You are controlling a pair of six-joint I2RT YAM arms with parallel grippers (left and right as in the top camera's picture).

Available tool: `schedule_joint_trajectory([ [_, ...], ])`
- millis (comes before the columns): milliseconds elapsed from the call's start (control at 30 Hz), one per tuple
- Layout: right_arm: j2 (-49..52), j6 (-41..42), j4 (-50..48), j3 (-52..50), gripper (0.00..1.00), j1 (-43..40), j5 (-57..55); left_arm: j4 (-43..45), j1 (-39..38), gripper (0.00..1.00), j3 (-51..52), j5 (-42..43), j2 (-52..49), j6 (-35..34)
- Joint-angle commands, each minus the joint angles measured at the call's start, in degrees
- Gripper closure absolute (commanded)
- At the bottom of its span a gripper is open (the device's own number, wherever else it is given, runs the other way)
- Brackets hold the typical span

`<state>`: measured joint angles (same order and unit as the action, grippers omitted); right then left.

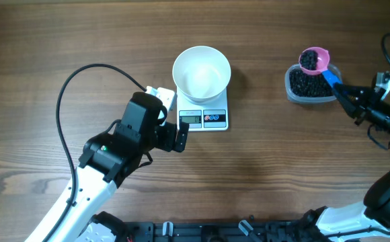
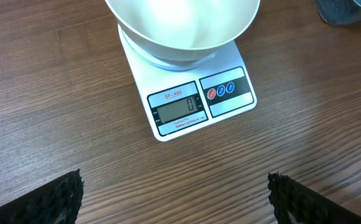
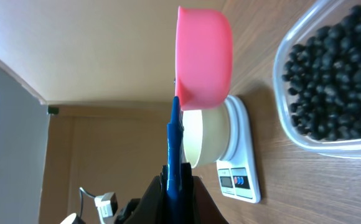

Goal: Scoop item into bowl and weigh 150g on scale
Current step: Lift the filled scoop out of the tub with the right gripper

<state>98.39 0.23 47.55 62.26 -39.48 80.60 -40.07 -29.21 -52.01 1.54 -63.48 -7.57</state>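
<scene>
So, the right end effector [image 1: 347,93] was closed on the blue handle [image 1: 331,76] of a pink scoop [image 1: 314,60]. The scoop was loaded with black beans [image 1: 308,62] and hung over the far edge of the clear tub [image 1: 290,93] at the right of the counter [image 1: 60,40]. More beans lay in the tub. The white bowl [image 1: 202,72] sat empty on the scale [image 1: 215,119] at centre, well apart from the scoop, and the display [image 2: 177,112] read zero. The left end effector [image 2: 175,196] was wide open with nothing in it, just near-left of the scale.

Risks: the scoop looked about half full, so any tilt or jerk on the long carry left would likely shed beans onto the counter. The bowl overhangs the scale, so a rim bump could shift it. The left arm nudging the scale would corrupt the reading. Dumping too fast could overshoot the target.
</scene>
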Motion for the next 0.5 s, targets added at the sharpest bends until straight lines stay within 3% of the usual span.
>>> schedule_joint_trajectory([
  [0,0.8,0.0,0.1,-0.5,0.96,2.7,4.9,0.0,-0.3,0.0,-0.2,-0.3,-0.1,1.1],
  [467,0.8,3.3,-2.0,-0.5,0.96,14.9,7.0,0.0,-0.3,0.0,-0.2,-0.3,-0.1,1.1],
])
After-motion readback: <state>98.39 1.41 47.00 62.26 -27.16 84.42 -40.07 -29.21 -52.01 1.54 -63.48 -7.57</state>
